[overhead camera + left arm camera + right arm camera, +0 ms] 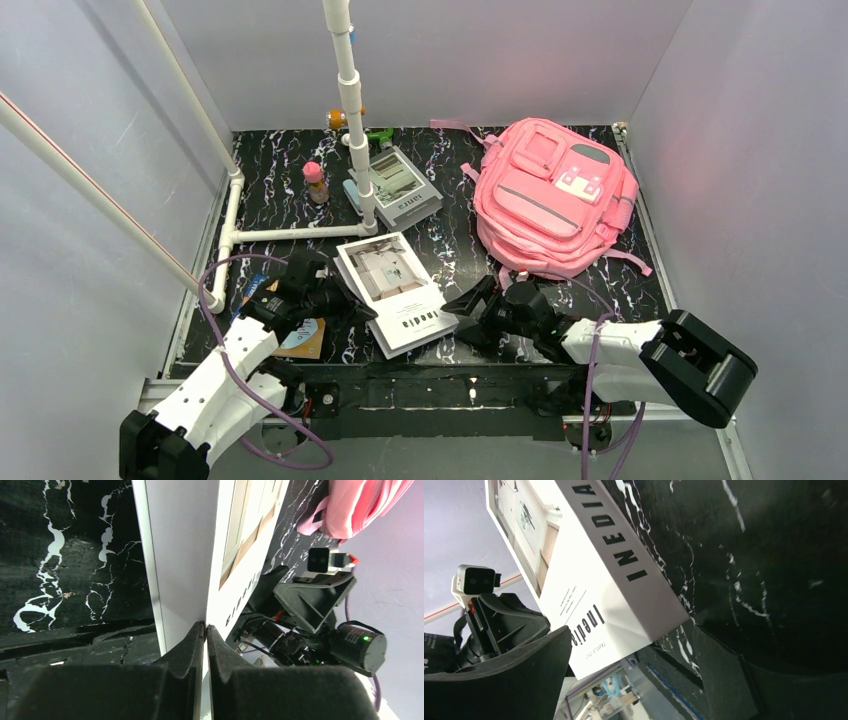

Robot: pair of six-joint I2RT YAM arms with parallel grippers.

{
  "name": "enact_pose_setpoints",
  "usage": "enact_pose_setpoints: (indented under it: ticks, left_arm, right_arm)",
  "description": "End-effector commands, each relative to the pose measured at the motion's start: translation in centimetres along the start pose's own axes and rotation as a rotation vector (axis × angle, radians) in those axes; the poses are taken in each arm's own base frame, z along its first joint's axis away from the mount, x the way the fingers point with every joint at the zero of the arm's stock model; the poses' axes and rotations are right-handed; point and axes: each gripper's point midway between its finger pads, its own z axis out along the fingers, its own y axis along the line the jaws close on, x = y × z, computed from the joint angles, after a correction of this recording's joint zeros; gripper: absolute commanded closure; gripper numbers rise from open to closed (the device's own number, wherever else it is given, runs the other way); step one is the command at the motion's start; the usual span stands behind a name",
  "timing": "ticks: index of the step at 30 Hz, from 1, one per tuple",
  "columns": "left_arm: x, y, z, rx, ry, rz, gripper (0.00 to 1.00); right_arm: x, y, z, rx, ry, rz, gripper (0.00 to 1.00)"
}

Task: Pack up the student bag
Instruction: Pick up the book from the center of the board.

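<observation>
Student bag: the student bag (555, 195) lies front-up on the tabletop (450, 170) in the upper right of the top view, with straps trailing off its lower edge.
Bag contents: every zip that shows looks closed and no pocket mouth gapes, so nothing inside can be seen. What it holds I cannot tell.
White book: the white book (395, 290) lies in the middle of the top view, lower left of the bag and well apart from it, outside any container.
Left pincer: the left pincer (206, 627) is pressed fully together on a thin edge at the book's left side. This looks like the cover, not the whole block of pages.
Right pincer: the right pincer (630, 635) is spread wide and holds nothing. Its fingers stand either side of the book's near right corner, by the spine lettering.
Risk, thin grip: if only the cover is pinched, a lift could let the book swing open, slip free or crease.
Risk, closed bag: with no pocket open, the book has nowhere to go. Pushing it against the fabric would likely just shove the bag toward the right wall.
Risk, crowding: both pincers work the same book from opposite sides, so a mistimed pull could twist it or knock the arms together.
Other things: a second book (403, 190) and a small pink bottle (316, 182) sit loose in the upper middle beside the white pipe frame (350, 90), neither in a container.
</observation>
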Motion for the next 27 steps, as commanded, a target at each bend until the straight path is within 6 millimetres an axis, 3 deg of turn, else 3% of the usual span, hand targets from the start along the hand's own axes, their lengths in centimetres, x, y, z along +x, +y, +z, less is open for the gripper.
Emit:
enact_pose_setpoints:
  ticks: [1, 13, 22, 27]
  left_arm:
    - [0.3, -1.8, -1.0, 0.062, 0.014, -0.022, 1.0]
    - [0.7, -2.4, -0.9, 0.094, 0.047, -0.043, 1.0]
    - [1.1, -2.4, -1.1, 0.108, 0.063, -0.042, 1.0]
    - [1.4, -1.8, -0.8, 0.098, 0.071, -0.051, 1.0]
  right_arm:
    - [0.8, 0.8, 0.7, -0.044, -0.013, 0.106, 0.02]
    - [0.5, 0.2, 1.2, -0.029, -0.082, 0.131, 0.02]
    - [-0.9, 2.6, 1.4, -0.145, -0.164, 0.123, 0.02]
    - [-1.8, 4.2, 1.4, -0.203, -0.209, 0.137, 0.08]
